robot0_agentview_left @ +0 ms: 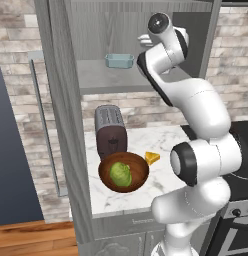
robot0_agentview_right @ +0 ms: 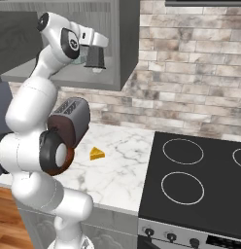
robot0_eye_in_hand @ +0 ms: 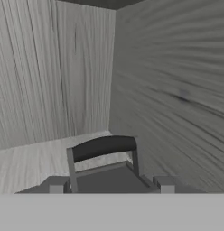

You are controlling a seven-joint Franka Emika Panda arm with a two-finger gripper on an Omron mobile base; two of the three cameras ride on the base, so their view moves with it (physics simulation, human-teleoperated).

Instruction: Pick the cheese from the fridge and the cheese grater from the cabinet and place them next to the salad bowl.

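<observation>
1. Arm (robot0_agentview_left: pixel 196 150): glossy white shell of rounded, bulbous segments, with smooth surfaces.
2. Joints: dark grey to black bands separate the segments; a large round light disc with a black rim caps the elbow joint.
3. Upper joint: a smaller round dark cap with a pale centre sits on the top link.
4. Wrist: white housing with a short white protrusion at its side.
5. End effector (robot0_agentview_right: pixel 95 53): white rectangular hand body; two small grey, square-ended fingertips (robot0_eye_in_hand: pixel 56 185) show in the hand view.
6. Markings, cables, screws: none discernible at this resolution.
</observation>
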